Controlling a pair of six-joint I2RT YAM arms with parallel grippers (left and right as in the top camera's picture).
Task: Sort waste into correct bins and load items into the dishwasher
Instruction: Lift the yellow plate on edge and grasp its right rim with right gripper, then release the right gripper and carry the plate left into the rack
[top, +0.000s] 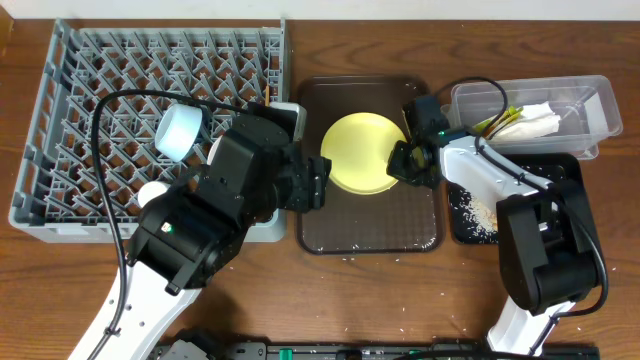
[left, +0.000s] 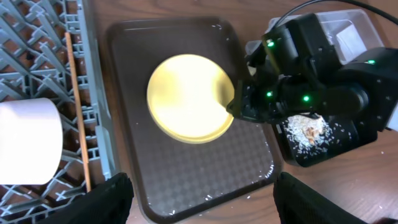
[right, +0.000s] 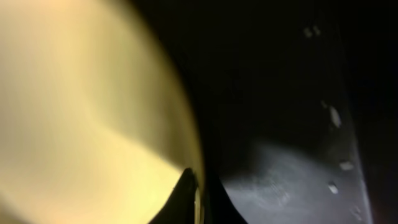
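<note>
Wooden table (top: 380, 300), dish rack (top: 100, 90), brown tray (top: 370, 228), tub (top: 603, 112)

Round yellow plate (top: 360, 152) on the brown tray (top: 368, 232), rim pinched by right tool (top: 400, 161).

The desk held one grey dish rack (top: 70, 140) at its far left corner, one brown serving tray (top: 370, 225), one yellow plate (top: 362, 152), one clear tub (top: 585, 90) and one black tray (top: 565, 165) by the right edge, one napkin (top: 537, 122), one light-blue bowl (top: 180, 132) and one visible chopstick (left: 76, 106).

Standing here, I can read no lettering, brand, number or sign on anything; any print on the wrapper (top: 497, 121) in the clear tub (top: 604, 98) is too small to tell.
</note>
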